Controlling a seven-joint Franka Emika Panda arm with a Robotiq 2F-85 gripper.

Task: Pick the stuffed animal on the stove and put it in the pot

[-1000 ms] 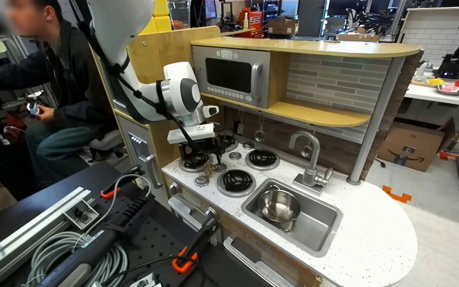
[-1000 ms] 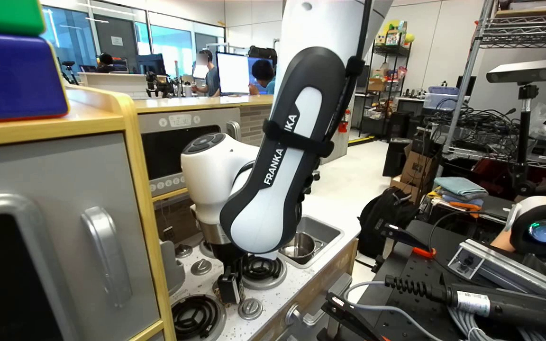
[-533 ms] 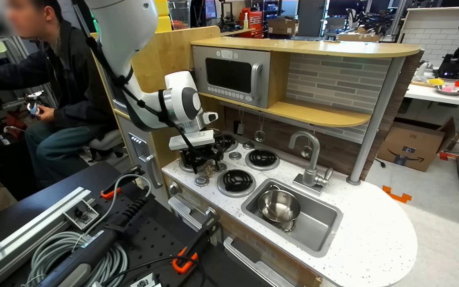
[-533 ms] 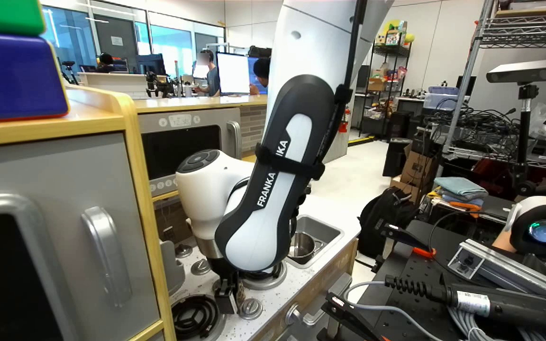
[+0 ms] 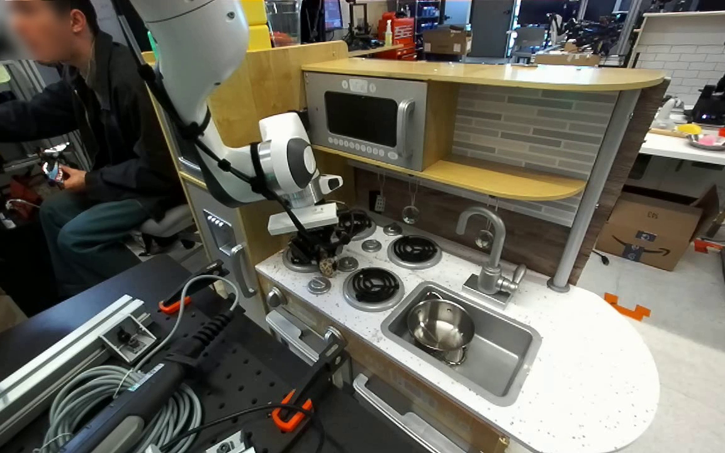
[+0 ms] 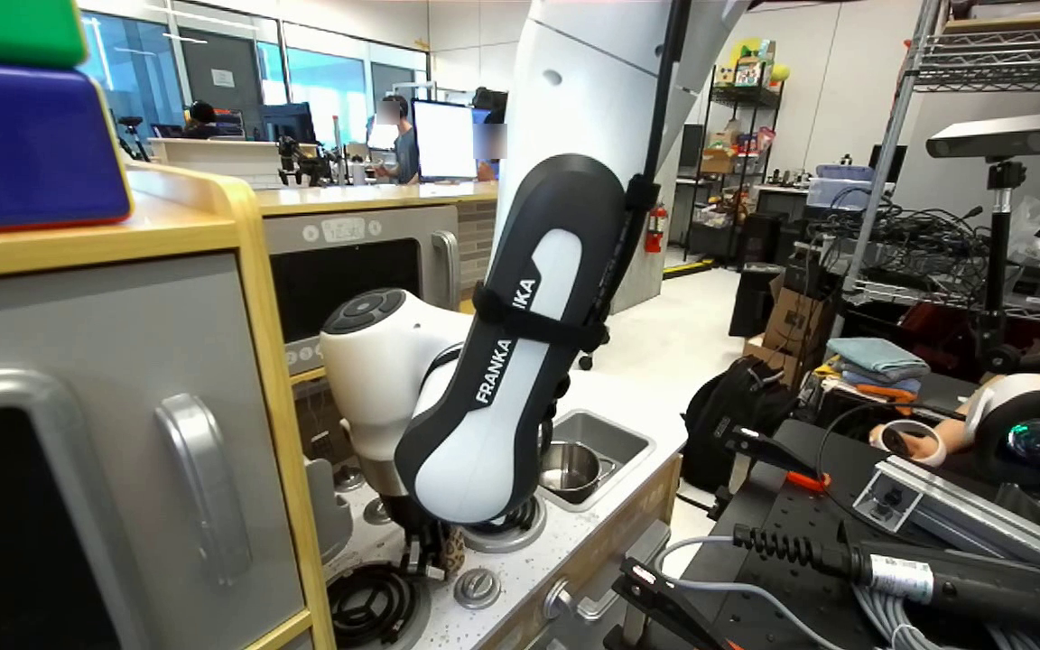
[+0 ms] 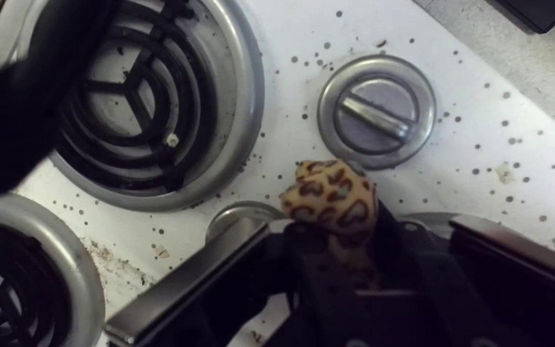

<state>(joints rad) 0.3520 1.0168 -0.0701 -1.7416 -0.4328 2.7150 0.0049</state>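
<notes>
Over the front of the stove (image 5: 369, 258), your gripper (image 7: 342, 231) is drawn in tight on the stuffed animal (image 7: 333, 193): you hold its leopard-spotted tan body pinched between both fingers (image 7: 309, 246), gap no wider than what it grips. Rounded end pokes out past them; lower part is in shadow between them. Can't tell whether the stuffed animal touches the white worktop (image 7: 451, 178). You've got it just beside a silver knob (image 7: 376, 113), with a second knob (image 7: 236, 217) partly hidden behind your gripper. Black-coil burner (image 7: 162, 106) near that, another burner (image 7: 32, 279) cut off by the edge of the wrist view. Your arm (image 6: 484, 442) leans across and blocks part of the stove in an exterior view. Farther along, well apart from your gripper: pot (image 5: 441, 324), mouth up in the sink (image 5: 501, 365), toward the stove end; both exterior views show it. Faucet (image 5: 494, 245) stands behind the sink. Grey microwave (image 5: 362, 119) sits above the back of the stove, under a yellow wooden shelf (image 5: 494, 74). Past the kitchen, background has a red tool chest (image 5: 398, 38).
</notes>
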